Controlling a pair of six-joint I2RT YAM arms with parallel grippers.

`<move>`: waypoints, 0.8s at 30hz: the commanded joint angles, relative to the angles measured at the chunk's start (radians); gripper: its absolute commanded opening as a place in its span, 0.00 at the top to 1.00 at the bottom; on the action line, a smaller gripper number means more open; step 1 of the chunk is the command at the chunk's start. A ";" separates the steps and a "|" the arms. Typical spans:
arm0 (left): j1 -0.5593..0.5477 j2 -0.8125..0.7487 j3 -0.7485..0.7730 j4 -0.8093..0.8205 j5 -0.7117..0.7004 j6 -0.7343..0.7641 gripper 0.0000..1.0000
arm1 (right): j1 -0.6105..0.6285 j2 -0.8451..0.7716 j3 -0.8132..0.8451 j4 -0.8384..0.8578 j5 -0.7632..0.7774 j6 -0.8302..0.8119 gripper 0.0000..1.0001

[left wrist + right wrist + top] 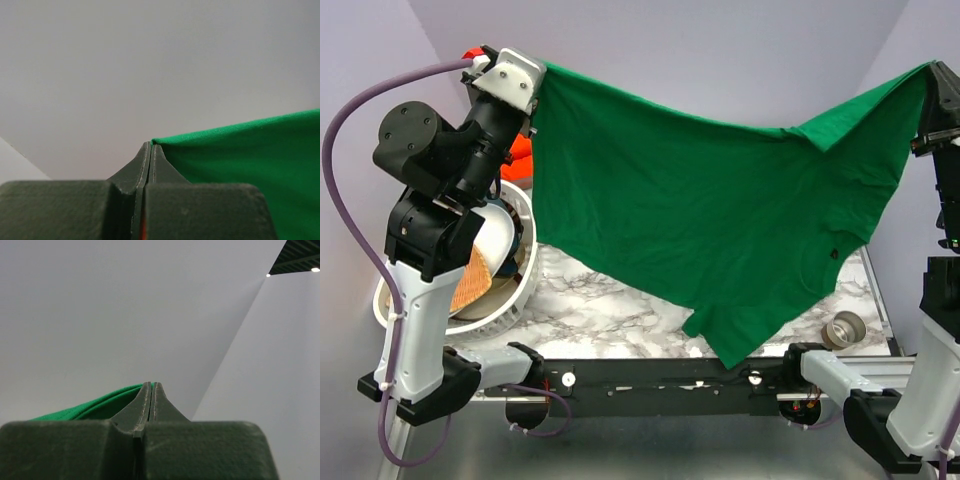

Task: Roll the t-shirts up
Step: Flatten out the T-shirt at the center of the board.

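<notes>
**Green shirt strung between both grippers**

Left gripper (pixel 151 146): jaws were pressed together on an upper corner of the green t-shirt (pixel 720 220). In my left wrist view the cloth left the fingertips and ran off to one side.

Right gripper (pixel 152 385): jaws were likewise pinched shut, with a green fold emerging beside the tips.

From the top view I noted the shirt spread as a sheet between the two pairs of jaws. Its top edge sagged midway between them and the rest hung below. The lowest corner dangled nearer the right jaws than the left, over the near edge of the marble table (pixel 610 310). I could not tell whether it touched.

Below the left jaws sat a white round basket (pixel 525 288). Below the right jaws a small metal cup (pixel 845 328) stood on the table, near the shirt's hanging edge.
</notes>
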 commanded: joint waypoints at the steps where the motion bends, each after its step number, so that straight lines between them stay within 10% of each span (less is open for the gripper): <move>1: 0.008 -0.032 0.023 0.012 0.036 -0.011 1.00 | -0.002 -0.017 0.084 -0.028 0.035 -0.031 1.00; 24: 0.138 -0.223 -0.009 -0.026 0.267 -0.091 1.00 | -0.016 -0.204 0.167 -0.163 -0.021 -0.009 1.00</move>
